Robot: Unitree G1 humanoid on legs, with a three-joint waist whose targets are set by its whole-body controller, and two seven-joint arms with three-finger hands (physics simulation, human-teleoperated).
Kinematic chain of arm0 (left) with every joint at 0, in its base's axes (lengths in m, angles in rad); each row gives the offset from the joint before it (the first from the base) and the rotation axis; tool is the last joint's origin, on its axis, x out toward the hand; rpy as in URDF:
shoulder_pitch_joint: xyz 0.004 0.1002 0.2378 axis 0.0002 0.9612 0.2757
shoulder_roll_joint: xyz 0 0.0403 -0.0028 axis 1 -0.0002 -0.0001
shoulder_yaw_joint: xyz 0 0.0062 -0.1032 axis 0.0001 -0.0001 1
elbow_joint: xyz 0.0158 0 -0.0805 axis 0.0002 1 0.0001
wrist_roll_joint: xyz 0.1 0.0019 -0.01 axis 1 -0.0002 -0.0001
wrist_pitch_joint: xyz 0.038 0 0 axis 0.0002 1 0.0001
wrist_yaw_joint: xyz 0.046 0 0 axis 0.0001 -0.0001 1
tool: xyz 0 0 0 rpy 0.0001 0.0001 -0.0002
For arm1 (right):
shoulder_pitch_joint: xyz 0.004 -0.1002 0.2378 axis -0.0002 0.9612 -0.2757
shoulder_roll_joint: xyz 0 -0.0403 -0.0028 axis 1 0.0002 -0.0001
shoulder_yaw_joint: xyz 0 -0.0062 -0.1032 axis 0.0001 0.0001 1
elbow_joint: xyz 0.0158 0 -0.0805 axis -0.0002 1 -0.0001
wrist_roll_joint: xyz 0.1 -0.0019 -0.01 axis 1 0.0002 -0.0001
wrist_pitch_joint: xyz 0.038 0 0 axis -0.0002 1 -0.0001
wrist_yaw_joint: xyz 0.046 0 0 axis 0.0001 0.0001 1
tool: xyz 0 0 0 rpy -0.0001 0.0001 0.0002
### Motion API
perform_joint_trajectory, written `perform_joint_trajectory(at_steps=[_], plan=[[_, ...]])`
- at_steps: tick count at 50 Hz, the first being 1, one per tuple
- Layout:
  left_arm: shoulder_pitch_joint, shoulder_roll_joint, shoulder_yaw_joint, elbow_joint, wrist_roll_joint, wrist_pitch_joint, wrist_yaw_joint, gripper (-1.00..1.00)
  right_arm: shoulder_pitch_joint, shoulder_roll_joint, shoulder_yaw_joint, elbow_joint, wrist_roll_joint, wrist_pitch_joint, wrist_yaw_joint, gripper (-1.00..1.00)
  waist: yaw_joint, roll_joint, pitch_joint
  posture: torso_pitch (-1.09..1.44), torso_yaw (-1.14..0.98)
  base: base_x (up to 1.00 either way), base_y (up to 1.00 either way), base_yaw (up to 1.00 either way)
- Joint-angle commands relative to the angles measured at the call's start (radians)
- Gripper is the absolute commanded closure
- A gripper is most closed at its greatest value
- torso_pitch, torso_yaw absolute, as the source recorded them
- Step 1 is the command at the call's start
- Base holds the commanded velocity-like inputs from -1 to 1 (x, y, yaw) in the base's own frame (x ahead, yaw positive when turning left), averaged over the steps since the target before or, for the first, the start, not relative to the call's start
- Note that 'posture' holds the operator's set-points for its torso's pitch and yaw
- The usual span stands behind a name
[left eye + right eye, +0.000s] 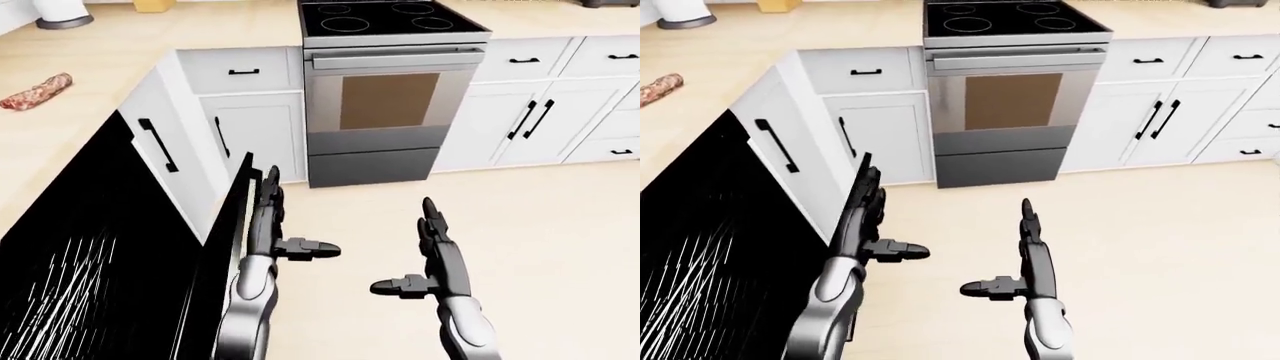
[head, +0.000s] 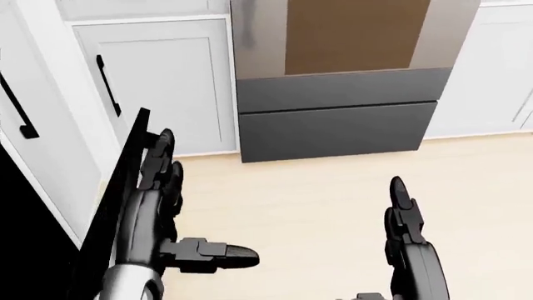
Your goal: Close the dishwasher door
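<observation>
The dishwasher sits in the left run of cabinets, its dark inside and white wire rack [image 1: 70, 292] showing. Its black door [image 1: 225, 247] stands nearly upright, swung out only a little, and I see it edge-on in the left-eye view. My left hand [image 1: 272, 217] is open, its fingers [image 2: 160, 164] stretched forward in the air, clear of the door, and its thumb pointing right. My right hand [image 1: 425, 251] is open and empty over the floor, to the right of the door and apart from it.
A steel stove [image 1: 385, 105] with a black cooktop stands at top centre. White cabinets [image 1: 530, 112] with black handles flank it. A piece of raw meat [image 1: 38, 91] lies on the beige counter [image 1: 90, 52] at left. Beige floor [image 1: 540, 247] spreads to the right.
</observation>
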Motion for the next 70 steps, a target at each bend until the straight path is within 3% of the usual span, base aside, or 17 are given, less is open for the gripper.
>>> perform_joint_trajectory(at_steps=[1,6,15,17,22,26,33,47,70], plan=[[-0.028,-0.012,-0.020,-0.025,0.007,-0.018,0.013,-1.00,-0.012,-0.001,0.001,-0.043,0.002,-0.031,0.001,-1.00,0.001,-0.005,-0.016,0.00,0.00,0.00,0.00,0.00],[-0.065,-0.040,-0.051,0.040,0.023,-0.028,0.026,-1.00,-0.008,-0.001,-0.001,-0.046,0.004,-0.034,0.003,-1.00,-0.002,-0.009,-0.019,0.00,0.00,0.00,0.00,0.00],[-0.178,-0.083,-0.043,0.370,0.039,-0.173,0.052,-1.00,0.006,0.000,-0.008,-0.017,0.008,-0.079,0.004,-1.00,-0.002,-0.017,-0.022,0.00,0.00,0.00,0.00,0.00],[-0.198,-0.087,-0.034,0.454,0.040,-0.218,0.054,-1.00,0.005,0.000,-0.008,-0.022,0.009,-0.074,0.005,-1.00,-0.002,-0.019,-0.021,0.00,0.00,0.00,0.00,0.00],[-0.314,-0.080,0.023,0.885,0.028,-0.452,0.060,-1.00,0.002,-0.002,-0.011,-0.056,0.011,-0.038,0.007,-1.00,0.001,-0.023,-0.024,0.00,0.00,0.00,0.00,0.00],[-0.359,-0.074,0.051,1.125,0.032,-0.599,0.062,-1.00,0.008,0.000,-0.010,-0.010,0.011,-0.091,0.005,-1.00,-0.003,-0.022,-0.025,0.00,0.00,0.00,0.00,0.00],[-0.366,-0.046,0.097,1.380,0.071,-0.761,0.065,-1.00,0.006,0.001,-0.007,-0.007,0.009,-0.090,0.003,-1.00,-0.006,-0.021,-0.025,0.00,0.00,0.00,0.00,0.00],[-0.326,0.010,0.238,1.468,0.079,-0.715,0.024,-1.00,0.008,0.000,-0.006,-0.025,0.009,-0.080,0.004,-1.00,-0.010,-0.007,-0.023,0.00,0.00,0.00,0.00,0.00],[-0.311,0.079,0.337,1.478,0.066,-0.567,0.022,-1.00,0.012,0.000,-0.009,-0.026,0.017,-0.087,0.005,-1.00,-0.014,0.002,-0.026,0.00,0.00,0.00,0.00,0.00]])
